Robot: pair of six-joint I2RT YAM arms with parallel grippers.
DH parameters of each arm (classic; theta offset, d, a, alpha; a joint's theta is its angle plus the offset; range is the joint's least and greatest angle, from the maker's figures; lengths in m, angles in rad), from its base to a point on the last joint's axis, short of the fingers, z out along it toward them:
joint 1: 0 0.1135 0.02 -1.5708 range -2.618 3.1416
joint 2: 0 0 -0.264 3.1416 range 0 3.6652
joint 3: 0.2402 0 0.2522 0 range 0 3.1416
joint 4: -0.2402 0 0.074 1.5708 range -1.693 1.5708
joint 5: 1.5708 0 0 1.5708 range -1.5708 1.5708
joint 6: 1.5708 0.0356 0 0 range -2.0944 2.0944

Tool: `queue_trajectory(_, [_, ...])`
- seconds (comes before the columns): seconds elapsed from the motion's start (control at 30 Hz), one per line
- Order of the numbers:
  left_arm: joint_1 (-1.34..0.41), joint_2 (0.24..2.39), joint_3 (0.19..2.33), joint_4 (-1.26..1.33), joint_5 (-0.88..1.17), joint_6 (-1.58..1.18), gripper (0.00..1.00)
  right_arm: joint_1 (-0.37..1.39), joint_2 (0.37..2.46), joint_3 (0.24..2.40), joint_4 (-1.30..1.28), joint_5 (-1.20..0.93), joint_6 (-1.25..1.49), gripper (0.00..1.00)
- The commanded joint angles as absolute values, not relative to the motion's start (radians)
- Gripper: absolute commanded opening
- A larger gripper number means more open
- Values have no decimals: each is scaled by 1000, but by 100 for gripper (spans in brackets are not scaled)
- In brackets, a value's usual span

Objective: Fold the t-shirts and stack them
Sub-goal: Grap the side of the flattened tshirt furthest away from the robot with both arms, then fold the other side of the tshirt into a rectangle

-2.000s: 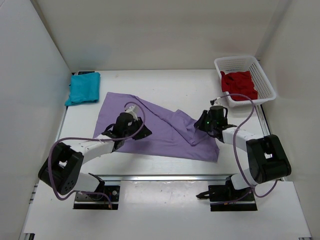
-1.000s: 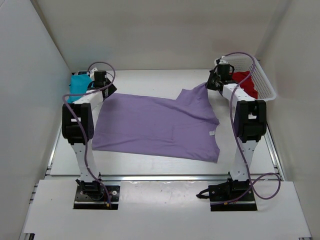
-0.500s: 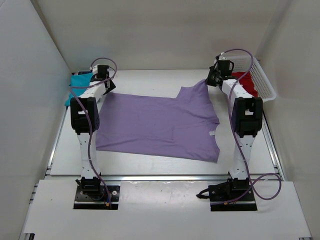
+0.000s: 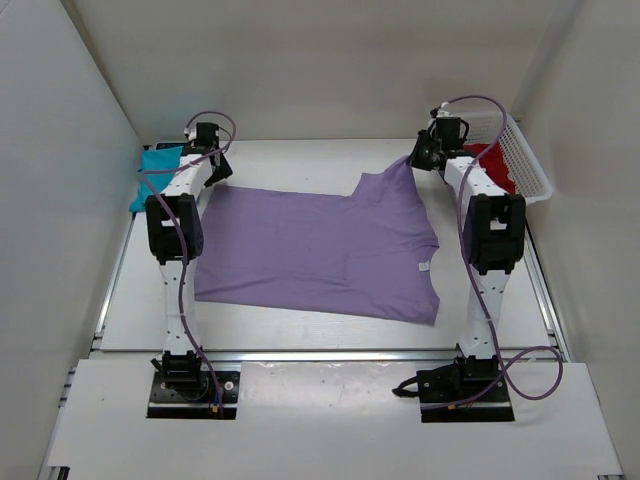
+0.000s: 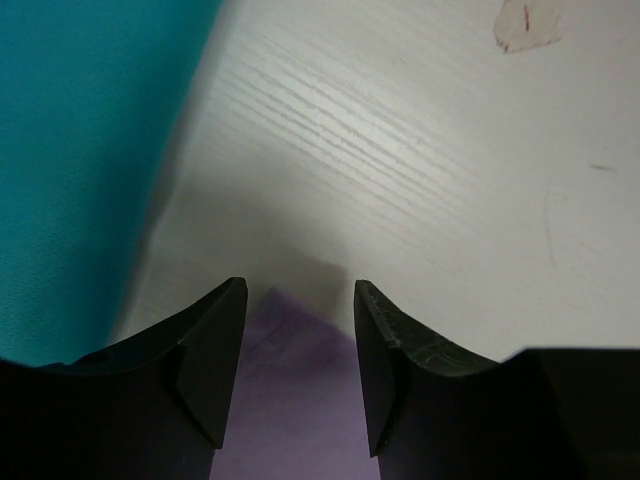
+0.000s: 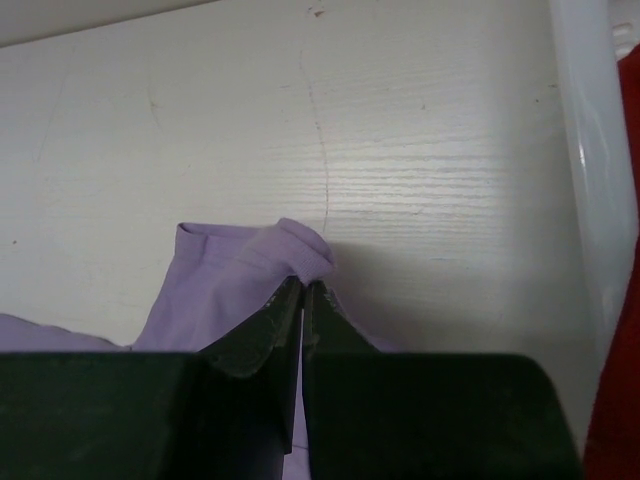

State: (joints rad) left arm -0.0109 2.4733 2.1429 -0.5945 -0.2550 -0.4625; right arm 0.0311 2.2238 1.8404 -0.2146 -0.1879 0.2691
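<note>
Far left, the teal shirt (image 4: 158, 176) lies by the wall. My left gripper (image 5: 295, 300) stands parted over the lavender shirt's (image 4: 320, 250) back-left corner, gripping nothing. The shirt is spread mid-table, with bare table (image 4: 300, 335) along its near edge, and I cannot read its white tag (image 4: 424, 266). My right gripper (image 6: 303, 290) pinches its back-right corner, beside the basket (image 4: 532, 170) holding the red shirt (image 4: 496, 162).

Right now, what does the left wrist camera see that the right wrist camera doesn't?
Only the left wrist view shows the teal shirt and the left gripper, open. Only the right wrist view shows the white basket, the red shirt and the right gripper, pinching the purple shirt. Both show that purple shirt and the table.
</note>
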Motion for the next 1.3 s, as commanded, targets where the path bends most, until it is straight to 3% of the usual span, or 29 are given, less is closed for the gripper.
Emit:
queue_trajectory(0.0, [-8, 2465, 2192, -666, -212, -436, 57, 34, 2160, 1804, -166, -225, 288, 0])
queue_trajectory(0.07, [-5, 2476, 2213, -683, -204, -422, 48, 38, 2138, 1790, -156, -219, 281, 0])
queue_trajectory(0.37, [-8, 2482, 2227, -735, -224, -371, 48, 35, 2071, 1743, -117, -238, 307, 0])
queue_trajectory(0.43, [-8, 2483, 2230, -733, -224, -371, 39, 37, 2054, 1711, -107, -241, 302, 0])
queue_trajectory(0.6, [-12, 2487, 2244, -730, -238, -391, 7, 35, 2033, 1689, -104, -250, 302, 0])
queue_trajectory(0.67, [-20, 2488, 2253, -735, -233, -390, 0, 38, 2020, 1675, -123, -253, 288, 0])
queue_trajectory(0.9, [-31, 2324, 2113, -667, -198, -405, 0, 63, 1856, 1479, -106, -233, 305, 0])
queue_trajectory(1.07, [-17, 2016, 1766, -502, -167, -414, 0, 103, 1663, 1202, -49, -232, 356, 0])
queue_trajectory(1.27, [0, 1818, 1433, -410, -149, -407, 0, 124, 1410, 953, -29, -178, 376, 0])
